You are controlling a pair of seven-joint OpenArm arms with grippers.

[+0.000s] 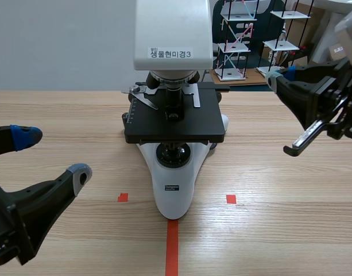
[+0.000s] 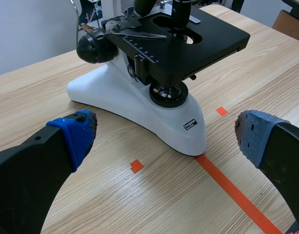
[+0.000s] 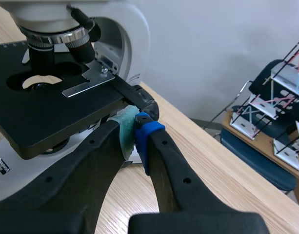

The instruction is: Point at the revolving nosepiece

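- Left jaws were spread wide and low over the desk point(image 2: 37, 97), their dotted pads point(image 2: 78, 131) well apart and pinching nothing.
- Ahead of them, in line with the gap between the fingers, sat a white microscope point(image 2: 139, 107), its foot near the tips but apart from them.
- Right jaws were pressed together, green pad point(image 3: 124, 129) against blue, holding nothing, with the tips well clear of the black stage point(image 3: 51, 107), to its right.
- Ahead of and above those tips, apart from them, the revolving nosepiece point(image 3: 56, 36) hung under the microscope's head, carrying objective lenses point(image 3: 42, 58) over the stage.
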